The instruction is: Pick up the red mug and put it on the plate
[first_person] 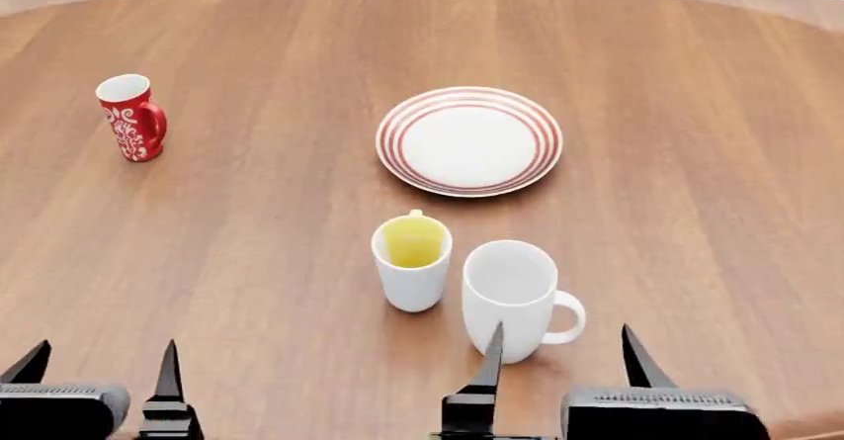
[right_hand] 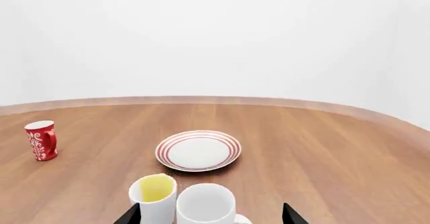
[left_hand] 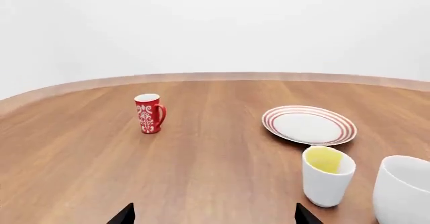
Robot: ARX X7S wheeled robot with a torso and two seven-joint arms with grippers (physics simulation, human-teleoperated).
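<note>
Currently, head view: the red mug stands upright on the wooden bench, far left, handle turned toward the plate, well apart from it. The plate lies flat near the middle of the bench, nothing on it. Nearer the robot, a white mug with yellow inside and a larger plain white mug stand just beside each other; whether they touch, cannot tell. The left hand sits at the lower left edge, fingers spread wide, holding nothing. The right hand sits at the lower edge just in front of the plain white mug, fingers also spread wide and empty.

Left wrist view: red mug upright on the bench, white pattern facing the camera. Plate lies apart from it; yellow-lined mug and the plain white mug are closer to the camera. Two dark fingertips show at the frame edge, set far apart.

Right wrist view: red mug stands off to one side, plate central, both white mugs close to the camera between the wide-set fingertips.
</note>
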